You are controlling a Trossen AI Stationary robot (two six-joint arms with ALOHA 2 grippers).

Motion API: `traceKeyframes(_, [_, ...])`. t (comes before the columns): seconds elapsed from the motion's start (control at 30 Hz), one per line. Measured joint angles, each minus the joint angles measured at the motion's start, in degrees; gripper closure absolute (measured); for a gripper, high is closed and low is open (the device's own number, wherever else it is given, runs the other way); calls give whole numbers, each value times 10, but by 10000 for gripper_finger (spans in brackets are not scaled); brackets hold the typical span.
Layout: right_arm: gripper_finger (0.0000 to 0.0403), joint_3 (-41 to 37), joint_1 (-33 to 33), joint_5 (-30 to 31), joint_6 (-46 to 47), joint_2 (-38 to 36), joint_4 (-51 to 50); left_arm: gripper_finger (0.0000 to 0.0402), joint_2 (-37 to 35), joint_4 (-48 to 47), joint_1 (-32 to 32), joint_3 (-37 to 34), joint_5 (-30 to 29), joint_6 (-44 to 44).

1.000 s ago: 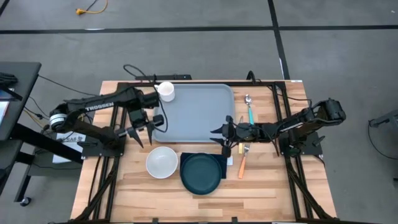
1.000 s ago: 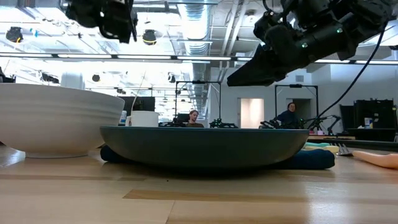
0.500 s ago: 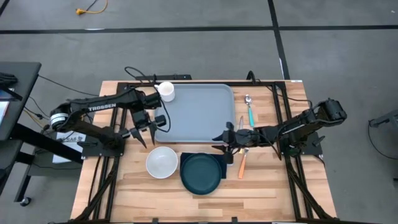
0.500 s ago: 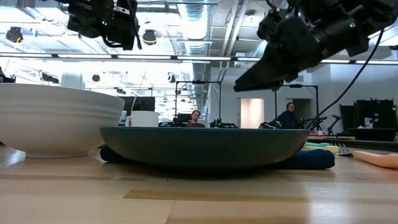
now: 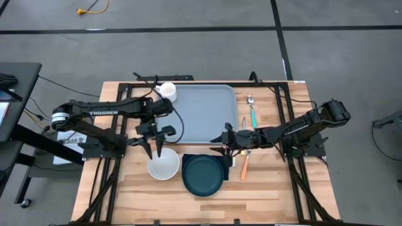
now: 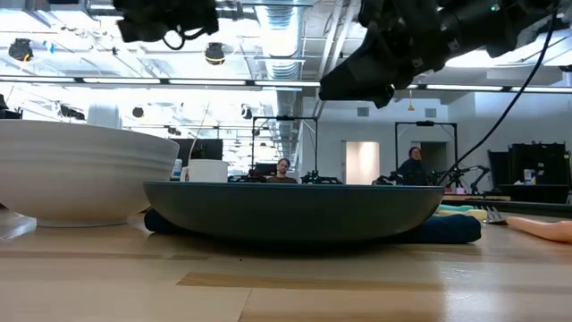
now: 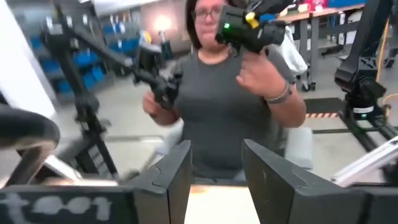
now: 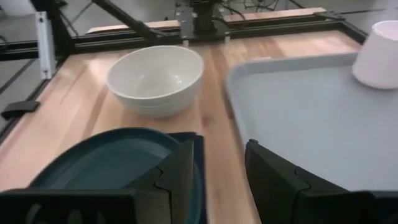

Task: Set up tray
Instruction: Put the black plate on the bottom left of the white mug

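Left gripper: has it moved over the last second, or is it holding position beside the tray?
Yes. In the high view the left gripper has moved from beside the tray's left edge toward the white bowl, and now sits at the bowl's far rim.

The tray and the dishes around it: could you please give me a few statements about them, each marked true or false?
1. A white cup stands on the far left corner of the tray. True.
2. The dark plate lies on the tray. False: it lies on the table, nearer than the tray, on a navy napkin.
3. The white bowl sits beside the plate, on the bare wood. True.
4. The left tool holds the bowl. False: it hangs over the bowl's far rim, fingers apart, holding nothing.
5. The right tool is above the plate's far right edge, open. True.
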Motion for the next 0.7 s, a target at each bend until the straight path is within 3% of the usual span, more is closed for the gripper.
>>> traceKeyframes(0.1, [267, 0, 14, 1, 1, 0, 1, 269, 11, 117, -3, 0, 30, -86])
traceKeyframes(0.3, [267, 1, 43, 1, 2, 0, 19, 269, 16, 359, -12, 0, 33, -414])
traceKeyframes(0.37, [267, 1, 51, 1, 3, 0, 26, 269, 17, 443, -21, 0, 2, -531])
traceKeyframes(0.4, [267, 1, 55, 1, 2, 0, 31, 269, 17, 487, -28, 0, -46, -596])
traceKeyframes(0.47, [267, 1, 62, 2, 2, 0, 42, 269, 20, 546, -43, 0, -227, -727])
traceKeyframes(0.53, [267, 1, 67, 2, 2, 0, 53, 269, 21, 552, -52, 0, -408, -796])
traceKeyframes(0.57, [267, 1, 68, 2, 2, 0, 54, 269, 21, 548, -54, 0, -471, -808])
traceKeyframes(0.7, [267, 1, 71, 2, 2, 0, 54, 269, 15, 472, -51, 0, -608, -813])
